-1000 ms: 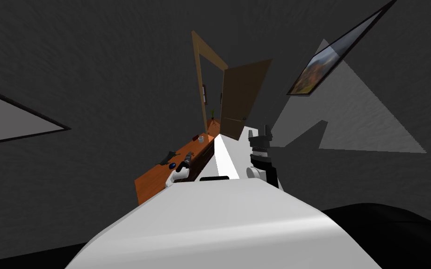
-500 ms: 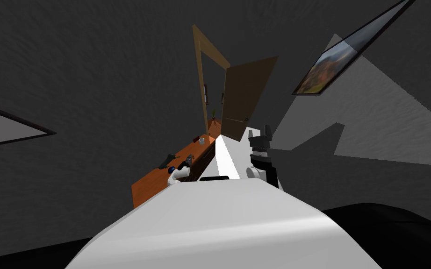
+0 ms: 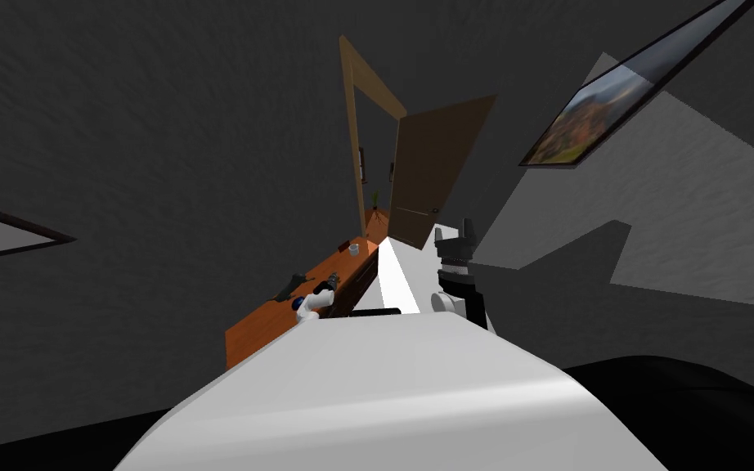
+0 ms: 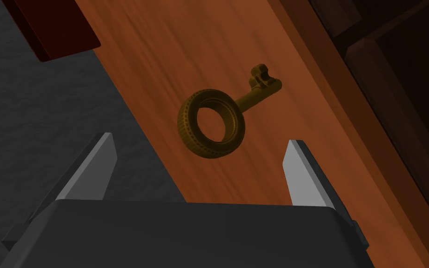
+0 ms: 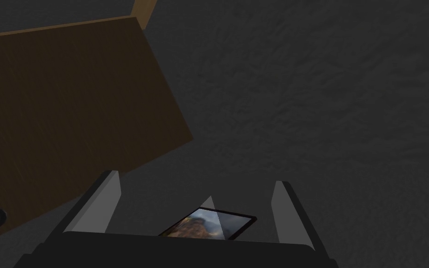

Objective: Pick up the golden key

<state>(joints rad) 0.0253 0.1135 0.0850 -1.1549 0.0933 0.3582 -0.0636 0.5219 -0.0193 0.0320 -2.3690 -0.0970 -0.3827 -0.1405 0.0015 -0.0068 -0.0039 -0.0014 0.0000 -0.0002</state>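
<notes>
The left gripper hangs over a long orange-brown wooden table top. Its two grey blade fingers are spread wide and touch nothing. Just beyond the fingertips, in line with the gap between them, lies the dull golden key with a ribbed round ring and a short stem. It is on the wood, apart from both blades. Near the table's edge lies a flat dark red block, and past that edge is a rough dark grey wall. In the head view the table is narrow, with a small pale cup farther along it. The right gripper is raised beside the chest, its fingers also apart and holding nothing.
</notes>
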